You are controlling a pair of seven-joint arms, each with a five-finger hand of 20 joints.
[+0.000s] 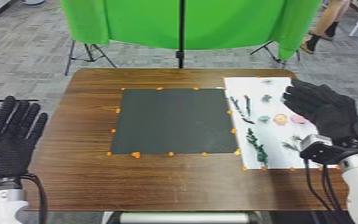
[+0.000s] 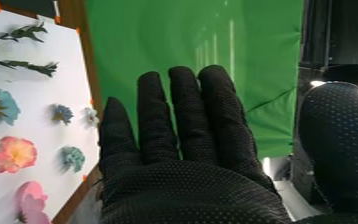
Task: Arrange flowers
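Note:
In the head view, my right hand is over the right edge of the white sheet, its fingers straight and holding nothing. Flowers and leafy stems lie on that sheet: a peach flower, a pink flower beside the hand, and a green stem nearer the front. The dark board lies bare to the left of the sheet. My left hand stays off the table's left side, fingers spread. In the right wrist view, my right hand is open near a peach flower and a blue flower.
Orange tape pieces line the edges of the board and sheet on the brown table. Behind the table hangs a green cloth, with a black stand in front of it.

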